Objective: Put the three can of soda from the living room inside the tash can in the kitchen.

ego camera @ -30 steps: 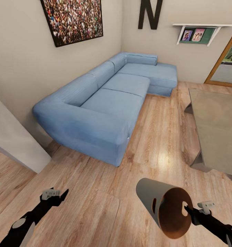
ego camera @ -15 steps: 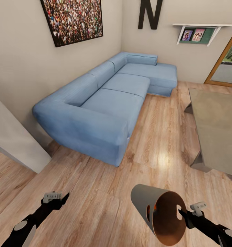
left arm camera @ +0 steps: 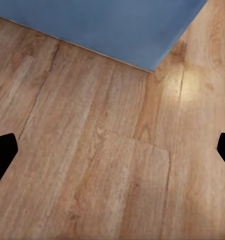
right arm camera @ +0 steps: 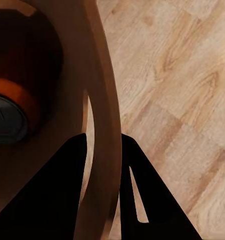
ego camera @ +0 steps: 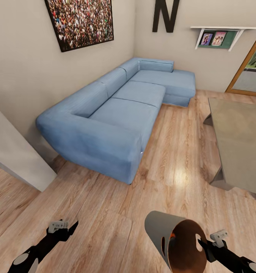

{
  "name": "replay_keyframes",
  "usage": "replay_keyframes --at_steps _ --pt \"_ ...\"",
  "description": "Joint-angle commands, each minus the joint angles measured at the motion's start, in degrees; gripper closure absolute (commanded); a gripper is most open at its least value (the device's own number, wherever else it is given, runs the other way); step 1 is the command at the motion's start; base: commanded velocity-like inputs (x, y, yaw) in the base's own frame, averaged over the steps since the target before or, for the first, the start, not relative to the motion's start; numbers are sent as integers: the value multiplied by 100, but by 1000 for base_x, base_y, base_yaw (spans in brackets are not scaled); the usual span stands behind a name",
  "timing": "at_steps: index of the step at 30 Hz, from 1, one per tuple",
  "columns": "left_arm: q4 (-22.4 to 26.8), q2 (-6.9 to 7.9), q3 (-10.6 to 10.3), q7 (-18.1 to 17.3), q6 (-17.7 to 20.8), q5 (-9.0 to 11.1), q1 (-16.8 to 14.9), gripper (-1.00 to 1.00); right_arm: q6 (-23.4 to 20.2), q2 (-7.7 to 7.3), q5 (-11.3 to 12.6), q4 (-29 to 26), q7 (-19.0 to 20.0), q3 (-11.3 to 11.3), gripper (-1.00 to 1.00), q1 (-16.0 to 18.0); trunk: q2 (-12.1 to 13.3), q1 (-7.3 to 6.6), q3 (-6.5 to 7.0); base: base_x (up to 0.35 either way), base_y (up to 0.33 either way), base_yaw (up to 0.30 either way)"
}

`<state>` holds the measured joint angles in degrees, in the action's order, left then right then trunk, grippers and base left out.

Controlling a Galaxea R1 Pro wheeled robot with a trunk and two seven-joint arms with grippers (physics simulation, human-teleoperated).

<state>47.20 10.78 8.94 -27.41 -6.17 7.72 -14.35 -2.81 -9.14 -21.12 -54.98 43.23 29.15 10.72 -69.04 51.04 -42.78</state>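
The tash can (ego camera: pixel 158 227), pale grey outside and coppery brown inside, hangs tilted on its side low over the wood floor, mouth toward me. My right gripper (ego camera: pixel 201 241) is shut on its rim (right arm camera: pixel 103 125), one finger inside and one outside. An orange can of soda (right arm camera: pixel 16 95) lies deep inside the bin, and a sliver of it (ego camera: pixel 173 237) shows in the head view. My left gripper (ego camera: pixel 65 226) is open and holds nothing, with bare floor (left arm camera: pixel 112 165) between its fingers. The other cans of soda are out of view.
A blue corner sofa (ego camera: pixel 112 113) stands ahead on the left along the wall. A grey-brown table (ego camera: pixel 237 140) is at the right. A white wall corner (ego camera: pixel 14 155) juts in at the left. Open wood floor (ego camera: pixel 169 163) lies between sofa and table.
Both arms have drawn down and back toward me. The tash can has moved slightly left and lower with the right gripper. The room itself has not shifted.
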Motion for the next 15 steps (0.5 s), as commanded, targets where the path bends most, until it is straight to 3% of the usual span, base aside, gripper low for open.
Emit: replay_keyframes --at_steps 1,2,15 --pt "-2 -1 1 -33 0 -1 2 -100 -12 6 29 -6 48 0 100 0 0 0 0 0 0 0" --pt "-4 -3 1 -179 1 -3 5 -100 -8 18 977 -12 303 -4 100 -3 0 0 0 0 0 0" --pt "-8 -6 4 -185 2 -12 13 -100 0 57 978 -30 303 -51 100 -8 0 0 0 0 0 0"
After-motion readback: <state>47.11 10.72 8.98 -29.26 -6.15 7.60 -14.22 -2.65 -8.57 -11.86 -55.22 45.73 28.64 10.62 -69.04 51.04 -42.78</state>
